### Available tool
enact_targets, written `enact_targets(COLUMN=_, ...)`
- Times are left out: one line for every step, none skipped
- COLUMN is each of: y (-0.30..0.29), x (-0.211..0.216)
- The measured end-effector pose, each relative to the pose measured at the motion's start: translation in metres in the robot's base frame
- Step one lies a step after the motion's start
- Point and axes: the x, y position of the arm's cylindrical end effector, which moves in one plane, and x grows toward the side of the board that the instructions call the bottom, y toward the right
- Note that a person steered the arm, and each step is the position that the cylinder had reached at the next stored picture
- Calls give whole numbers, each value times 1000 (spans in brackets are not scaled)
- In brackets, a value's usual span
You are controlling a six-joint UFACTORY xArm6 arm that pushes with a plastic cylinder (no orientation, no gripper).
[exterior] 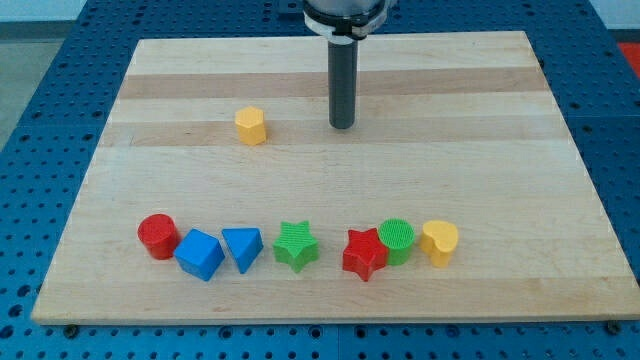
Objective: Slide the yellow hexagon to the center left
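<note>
The yellow hexagon [251, 126] sits on the wooden board [330, 85], in the upper left-centre part. My tip [342, 127] rests on the board to the hexagon's right, at about the same height in the view and clearly apart from it. The dark rod rises from the tip to the view's top edge.
A row of blocks lies near the view's bottom: red cylinder [157, 236], blue cube [200, 255], blue triangle [243, 247], green star [296, 245], red star [364, 254], green cylinder [397, 240], yellow heart [439, 242]. A blue perforated table surrounds the board.
</note>
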Motion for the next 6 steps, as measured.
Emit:
enact_targets(y=-40, x=0)
enact_targets(y=-78, x=0)
enact_targets(y=-104, x=0)
enact_targets(y=-120, x=0)
enact_targets(y=-120, x=0)
enact_targets(y=-132, x=-1)
